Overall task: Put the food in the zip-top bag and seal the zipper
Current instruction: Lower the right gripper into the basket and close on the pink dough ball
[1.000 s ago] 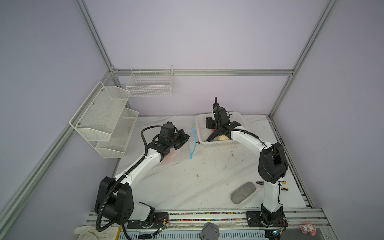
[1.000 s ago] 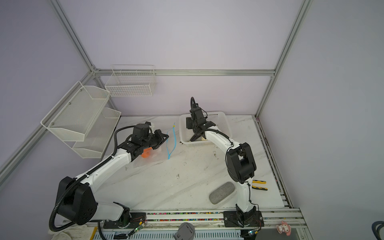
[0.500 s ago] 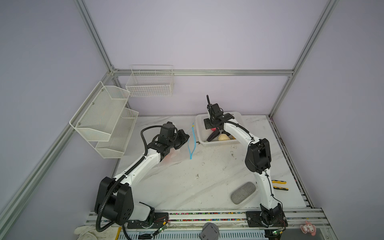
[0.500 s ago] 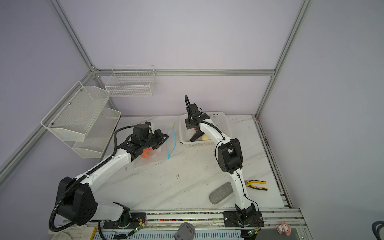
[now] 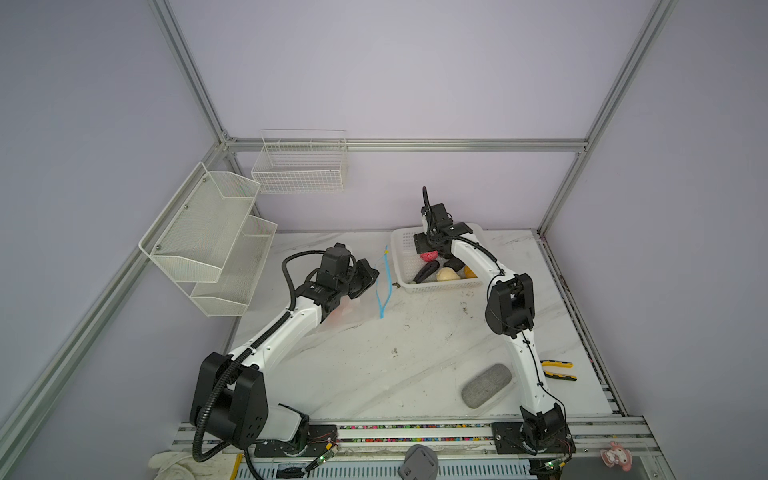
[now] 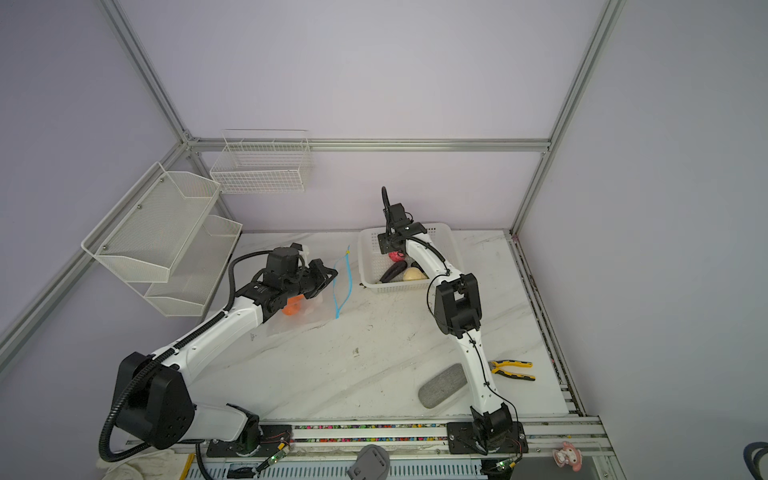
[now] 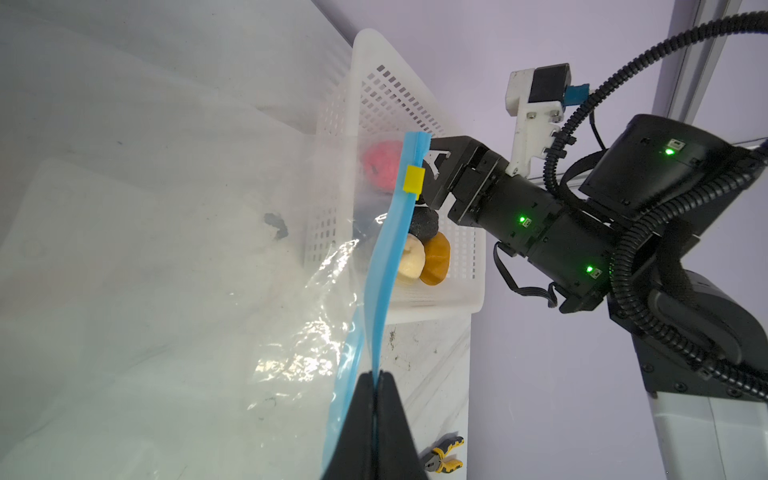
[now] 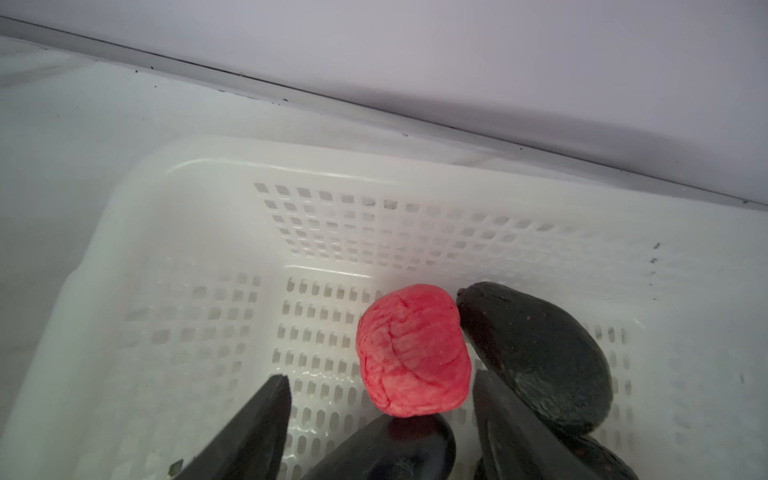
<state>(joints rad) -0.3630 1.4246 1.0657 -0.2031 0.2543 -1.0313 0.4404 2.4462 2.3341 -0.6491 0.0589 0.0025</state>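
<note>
the left gripper, clamped on the zipper, props the zip-top bag open while the right gripper, jaws wide and empty, hovers over the pink food in the far basket.

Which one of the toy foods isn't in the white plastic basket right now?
The orange toy food, seen through the clear plastic bag; the pink, black and cream ones lie in the basket.

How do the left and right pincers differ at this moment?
The left pincer is shut on the blue zipper strip; the right pincer is open, holding nothing. The left is outside the white basket; the right reaches into it, over the pink fruit. Both are black.
</note>
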